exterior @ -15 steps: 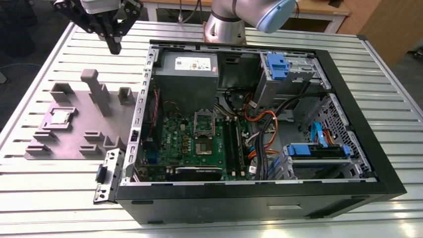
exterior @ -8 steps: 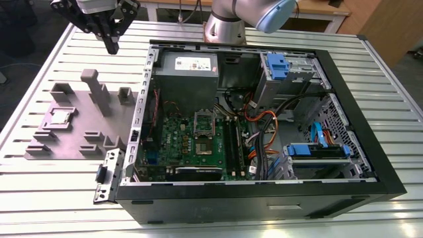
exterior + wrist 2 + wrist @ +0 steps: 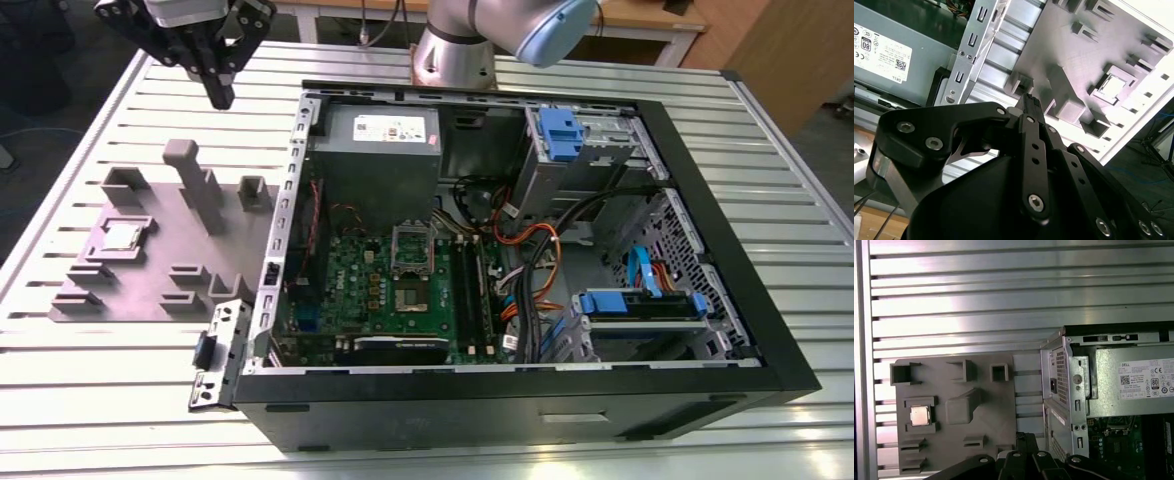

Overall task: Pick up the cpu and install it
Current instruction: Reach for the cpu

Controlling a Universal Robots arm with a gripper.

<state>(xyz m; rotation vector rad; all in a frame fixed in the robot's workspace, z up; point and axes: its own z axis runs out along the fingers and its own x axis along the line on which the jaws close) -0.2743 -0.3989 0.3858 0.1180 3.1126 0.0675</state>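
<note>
gripper aloft, cpu on its plate

gripper (image 3: 219,97) hangs high over the slatted metal table (image 3: 80,380), past the far edge of the grey moulded plate (image 3: 140,280) and near the back corner of the open computer case (image 3: 534,400), at the exterior view's left. it's narrow: black fingertips (image 3: 1030,102) drawn together to a point in the second wrist view, nothing held between them. cpu (image 3: 123,236) lies flat in a square seat on that plate, silver top up, well apart from the gripper. first wrist view has it too, pale and square among the plate's upright blocks. inside the case, the green circuit board (image 3: 360,290) lies flat on the floor.
</note>
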